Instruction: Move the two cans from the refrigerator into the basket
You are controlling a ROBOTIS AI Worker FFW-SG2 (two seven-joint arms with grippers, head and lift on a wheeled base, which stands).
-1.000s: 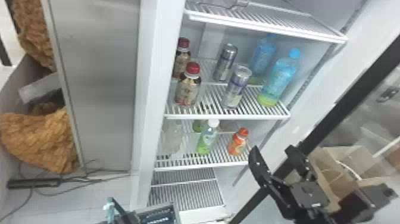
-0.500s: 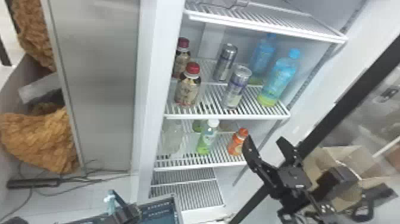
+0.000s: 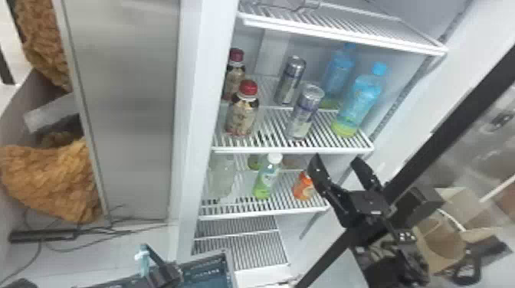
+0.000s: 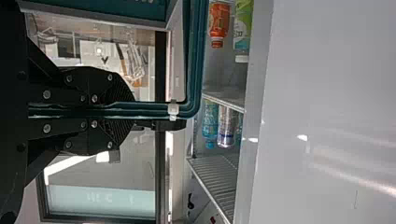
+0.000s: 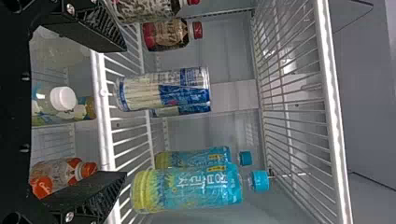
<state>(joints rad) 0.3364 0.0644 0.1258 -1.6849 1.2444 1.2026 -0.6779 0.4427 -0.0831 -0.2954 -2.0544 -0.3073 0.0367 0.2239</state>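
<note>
The right end effector is released, its fingers parted and nothing between them. Ahead of it, the front can stands upright on the shelf, with the rear can close behind. The likeliest trouble is height: the fingers hang near the shelf's front edge, so going straight in without enough lift could catch that bar. An overlong reach could shove the front can into the rear one and topple it. The blue bottle, to the right of the can ahead, could be knocked by the right-hand finger if the approach drifts that way; drift left threatens the red-capped bottle. The left end effector is clenched on the basket by its thin rim, so a can dropped off-centre could tip it.
</note>
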